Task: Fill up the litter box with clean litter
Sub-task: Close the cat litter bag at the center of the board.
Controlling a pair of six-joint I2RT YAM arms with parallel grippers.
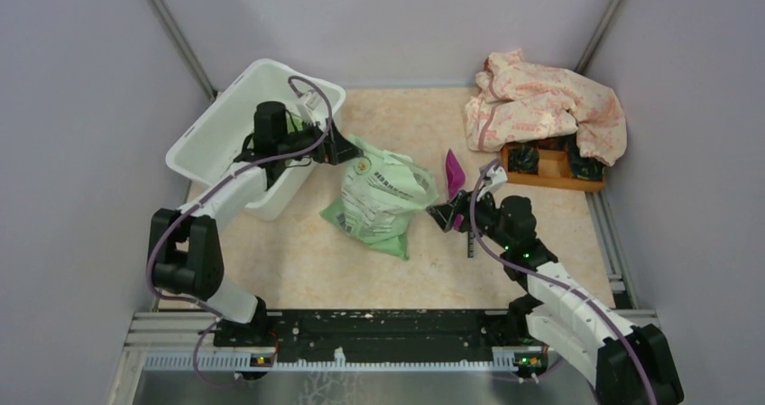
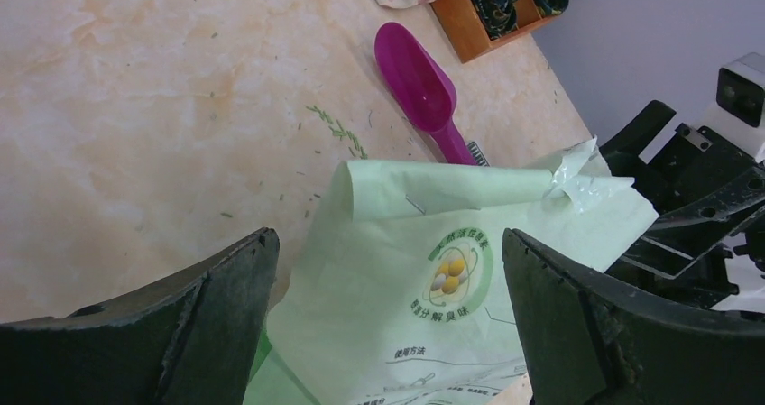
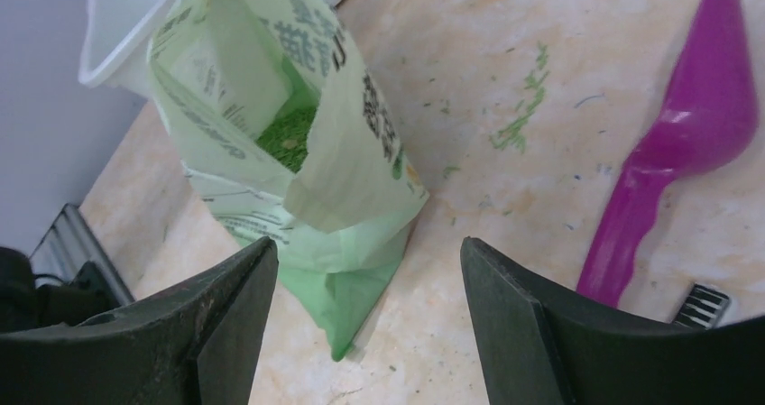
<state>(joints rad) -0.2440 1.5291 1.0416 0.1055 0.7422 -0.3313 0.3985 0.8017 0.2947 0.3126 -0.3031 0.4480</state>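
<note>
**Two robot arms flank a litter bag.** The light green printed litter bag (image 1: 383,197) lies at the centre of the marbled bench (image 1: 298,256) in the overhead view. The left pincer (image 1: 347,150) hangs over the bag's upper left end, its jaws spread wide with nothing between them. Its wrist camera looks down on the bag's folded top and round logo.

The right pincer (image 1: 442,214) sits at the bag's right corner, jaws likewise spread and gripping nothing. In its wrist view the bag's open mouth stands just beyond the fingertips. The clean litter (image 3: 290,139) shows as green pellets inside that mouth. A thin trail of loose granules lies on the bench between the bag and a magenta scoop (image 1: 454,172).

The scoop rests flat just right of the bag, near the right pincer. The litter box (image 1: 225,121), a white tub, sits tilted at the upper left, behind the left arm and close to the bag. At the upper right, an orange wooden tray (image 1: 555,169) is partly covered by a crumpled pink-patterned cloth (image 1: 541,107).
</note>
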